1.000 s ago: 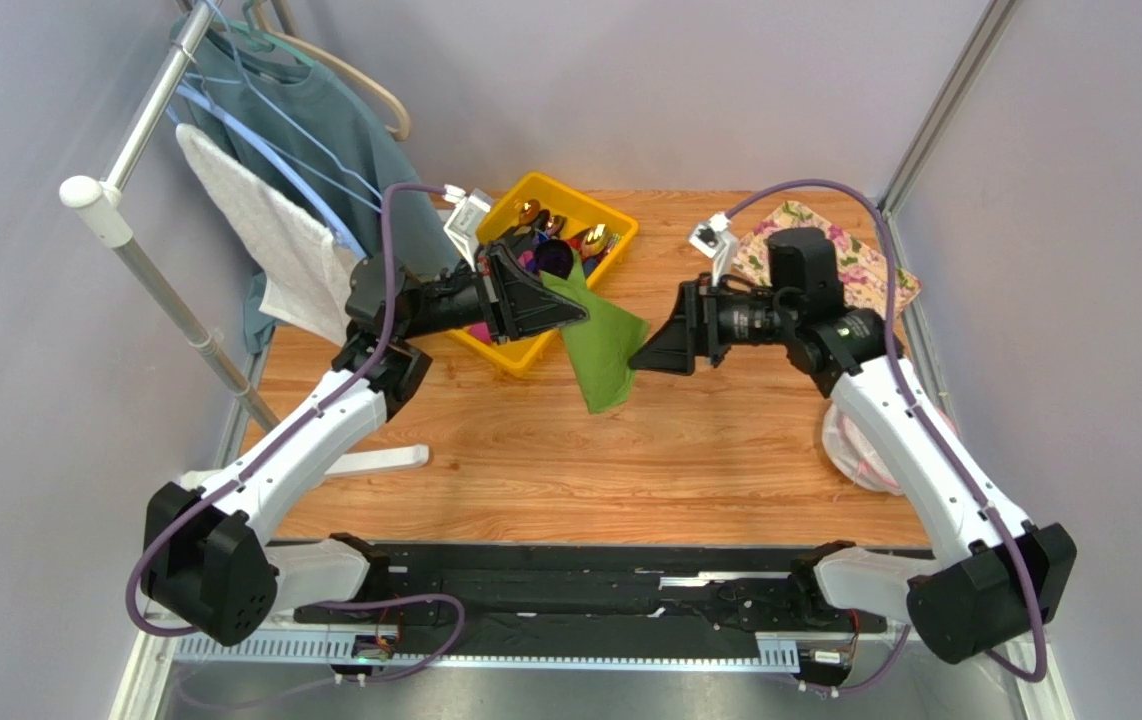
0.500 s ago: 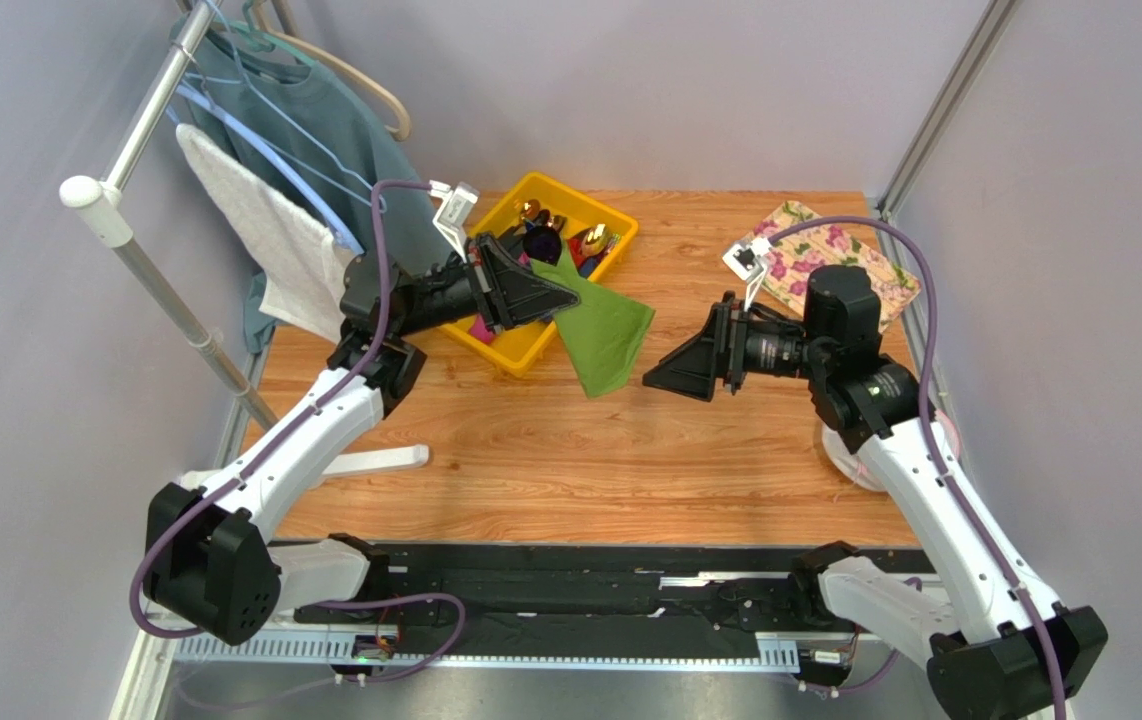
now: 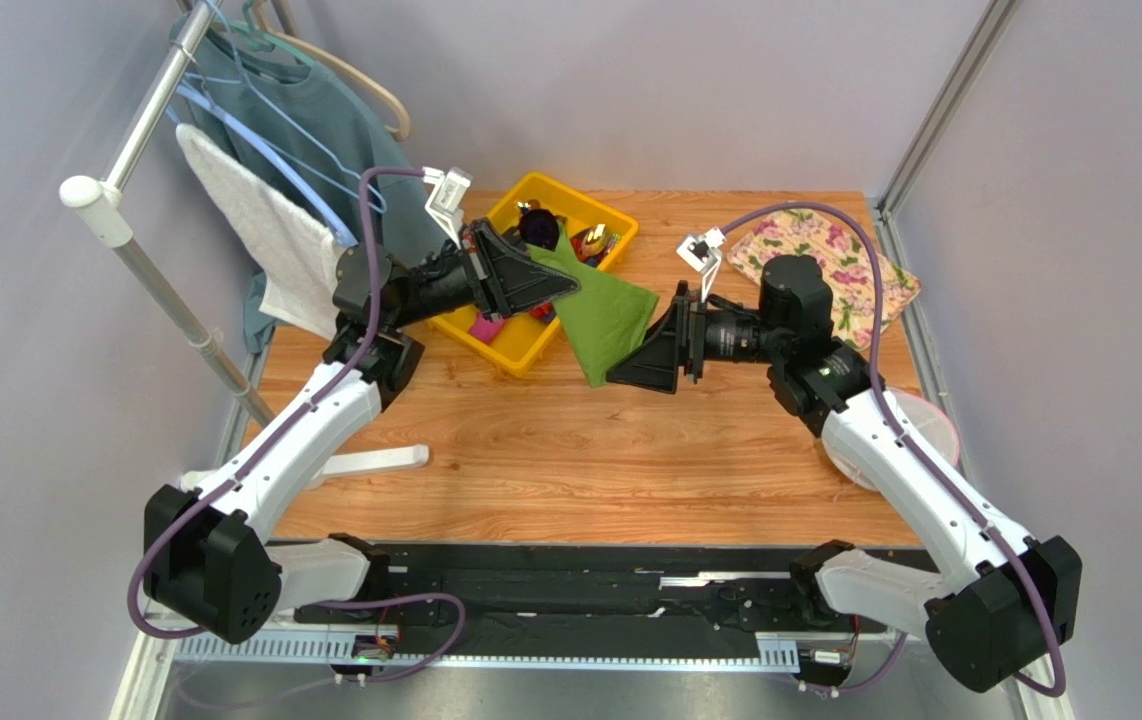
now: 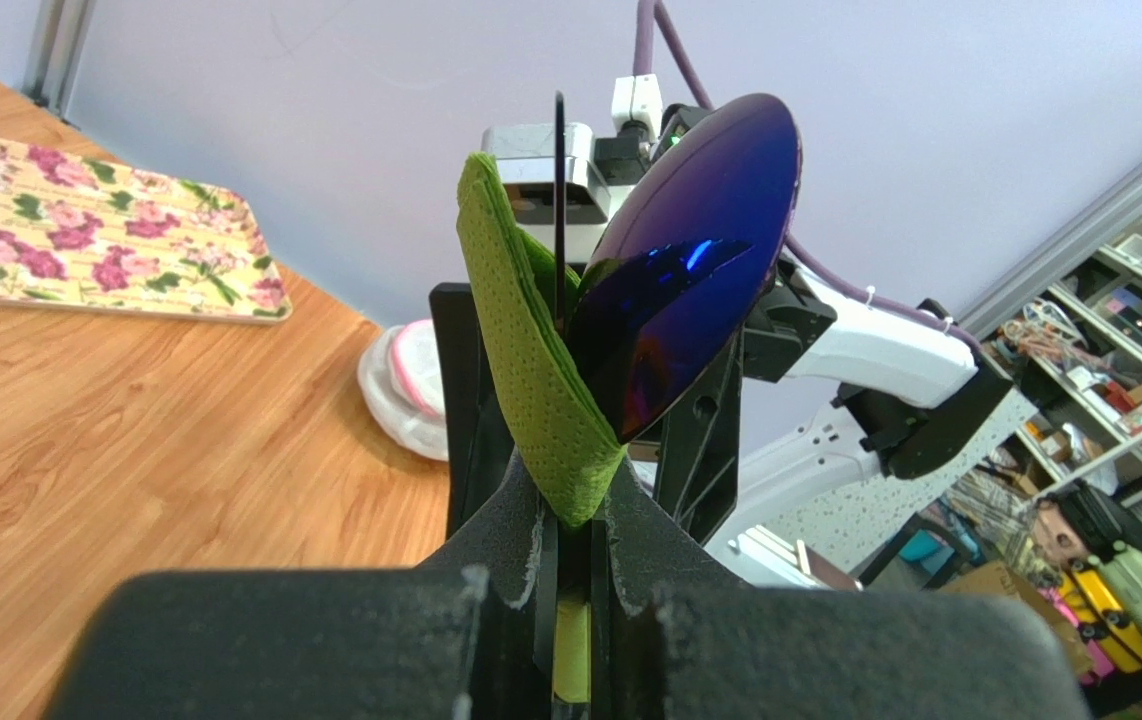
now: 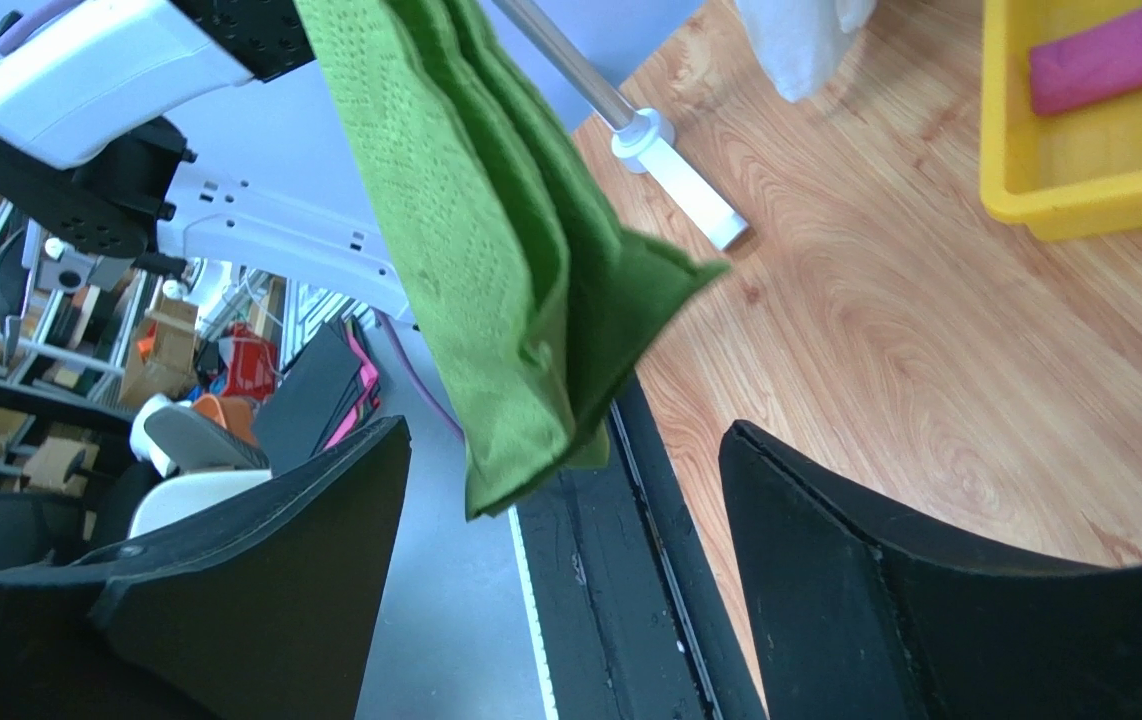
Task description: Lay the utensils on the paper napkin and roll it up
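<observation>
The green paper napkin (image 3: 603,312) hangs folded above the table, and my left gripper (image 3: 540,270) is shut on its top corner. In the left wrist view the napkin (image 4: 532,345) is pinched between the jaws of that gripper (image 4: 574,518). A dark iridescent spoon head (image 4: 690,300) sits right beside it; I cannot tell whether it is gripped. My right gripper (image 3: 634,368) is open at the napkin's lower corner. Seen from its wrist, the napkin (image 5: 502,255) dangles just beyond the spread jaws of the right gripper (image 5: 565,443). More utensils (image 3: 592,237) lie in the yellow bin (image 3: 586,195).
A floral mat (image 3: 830,255) lies at the back right. A clothes rack with a white towel (image 3: 284,240) stands at the left, its base (image 3: 382,458) on the table. A white and pink bundle (image 3: 893,443) sits under the right arm. The bin holds a folded pink napkin (image 5: 1118,53).
My right gripper backed off, then came in to the napkin's lower corner with its jaws wider. My left gripper shifted slightly back and left, still holding the napkin.
</observation>
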`<state>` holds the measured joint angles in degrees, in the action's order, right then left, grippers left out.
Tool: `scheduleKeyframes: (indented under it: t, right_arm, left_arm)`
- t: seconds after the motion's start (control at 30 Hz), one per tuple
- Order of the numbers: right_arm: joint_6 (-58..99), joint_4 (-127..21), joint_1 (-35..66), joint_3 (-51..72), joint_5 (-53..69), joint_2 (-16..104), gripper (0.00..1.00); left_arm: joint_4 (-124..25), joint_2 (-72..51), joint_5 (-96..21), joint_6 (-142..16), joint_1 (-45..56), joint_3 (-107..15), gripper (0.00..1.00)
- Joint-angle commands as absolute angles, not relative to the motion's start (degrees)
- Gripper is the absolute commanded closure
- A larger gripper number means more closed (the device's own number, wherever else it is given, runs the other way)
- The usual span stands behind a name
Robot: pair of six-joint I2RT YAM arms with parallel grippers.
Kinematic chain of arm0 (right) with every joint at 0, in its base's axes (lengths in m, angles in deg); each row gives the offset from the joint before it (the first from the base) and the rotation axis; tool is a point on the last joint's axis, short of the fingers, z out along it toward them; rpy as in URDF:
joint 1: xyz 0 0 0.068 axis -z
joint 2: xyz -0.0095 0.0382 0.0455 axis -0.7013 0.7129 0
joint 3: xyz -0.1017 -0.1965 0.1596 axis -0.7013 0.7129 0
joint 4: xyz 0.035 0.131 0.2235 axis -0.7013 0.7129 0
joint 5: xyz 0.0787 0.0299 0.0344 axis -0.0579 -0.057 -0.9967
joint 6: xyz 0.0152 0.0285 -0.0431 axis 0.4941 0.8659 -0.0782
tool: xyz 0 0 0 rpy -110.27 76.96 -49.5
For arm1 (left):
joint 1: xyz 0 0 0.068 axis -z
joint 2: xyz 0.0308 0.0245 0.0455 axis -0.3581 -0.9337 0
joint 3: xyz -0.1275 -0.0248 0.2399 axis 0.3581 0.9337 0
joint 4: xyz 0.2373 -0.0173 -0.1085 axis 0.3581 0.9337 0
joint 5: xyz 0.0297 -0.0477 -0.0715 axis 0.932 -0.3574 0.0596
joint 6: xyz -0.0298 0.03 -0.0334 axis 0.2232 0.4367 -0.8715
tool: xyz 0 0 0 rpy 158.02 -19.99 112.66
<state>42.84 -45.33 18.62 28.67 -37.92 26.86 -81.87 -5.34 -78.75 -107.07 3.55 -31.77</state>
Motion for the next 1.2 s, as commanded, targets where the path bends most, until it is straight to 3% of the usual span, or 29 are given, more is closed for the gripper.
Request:
scheduleKeyframes:
  t: [0.0, 0.1, 0.33, 0.43, 0.6, 0.67, 0.7, 0.8, 1.17]
  right_arm:
    - [42.96, -52.77, 17.55, 27.48, -40.54, 27.75, 0.25]
    - [43.14, -54.88, 17.02, 26.51, -41.42, 28.19, 0.4]
    - [41.39, -51.11, 16.76, 25.81, -43.97, 26.88, 0.88]
    - [41.12, -50.58, 16.76, 26.77, -43.53, 24.95, 1.0]
    - [41.82, -48.92, 16.84, 26.6, -43.27, 23.89, 1.0]
    - [40.69, -46.28, 16.76, 25.38, -43.09, 24.24, 0.86]
    - [39.46, -43.92, 16.93, 24.93, -42.83, 24.5, 0.69]
    - [39.18, -42.84, 17.02, 24.31, -41.25, 24.33, 0.56]
    - [39.8, -42.93, 17.99, 23.0, -39.23, 25.82, 0.51]
  left_arm:
    - [-84.62, -4.89, -78.32, -109.44, 3.19, -35.25, 1.0]
    - [-84.35, -4.72, -78.32, -109.7, 3.19, -35.16, 1.0]
    - [-84.44, -4.63, -77.97, -110.41, 2.22, -35.33, 1.0]
    - [-84.26, -4.63, -78.06, -110.32, 1.52, -35.07, 1.0]
    - [-84.35, -4.81, -77.88, -110.23, 1.17, -34.63, 1.0]
    - [-84.35, -4.72, -77.97, -110.23, 1.08, -34.81, 1.0]
    - [-84.35, -4.72, -78.06, -110.14, 1.08, -34.72, 1.0]
    - [-84.35, -4.81, -78.15, -110.06, 1.17, -34.81, 1.0]
    - [-84.53, -4.72, -78.32, -110.41, 1.17, -34.19, 1.0]
